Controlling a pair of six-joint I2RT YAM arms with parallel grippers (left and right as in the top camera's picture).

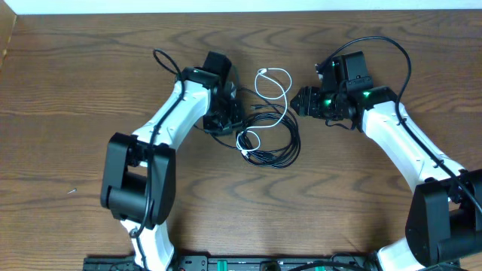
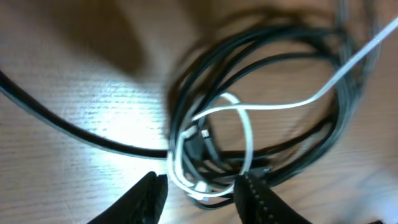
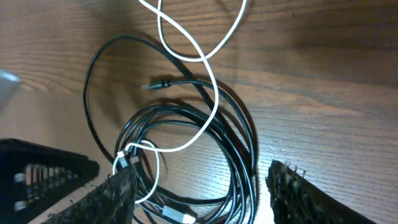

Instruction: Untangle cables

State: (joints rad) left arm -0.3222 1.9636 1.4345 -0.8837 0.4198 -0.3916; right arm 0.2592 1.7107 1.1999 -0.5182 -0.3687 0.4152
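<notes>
**A:** Item one, the cords?

**B:** Black cable [image 1: 295,143], long and thin, lying in a loose coil of several turns on the wooden table [image 1: 75,90], between the two arms. In the right wrist view one small plug end [image 3: 149,85] lies free, just outside the coil.

**A:** Item two?

**B:** White cable [image 1: 284,113], shorter. One part forms an open loop on the far side of the coil. The rest crosses over the black turns and winds into a small knot at the coil's near-left edge. The two cords touch there and remain tangled.

**A:** Left gripper [image 2: 199,199]?

**B:** Low over that knot. Its fingers [image 2: 258,199] stand apart, one on each side of the white loops and the black strands. Whether they press on the cords cannot be told, as the view is blurred.

**A:** Right gripper [image 3: 205,199]?

**B:** Just beside the coil's right side, above it. The jaws are partly open and hold nothing. The coil lies on the wood beneath them.
</notes>
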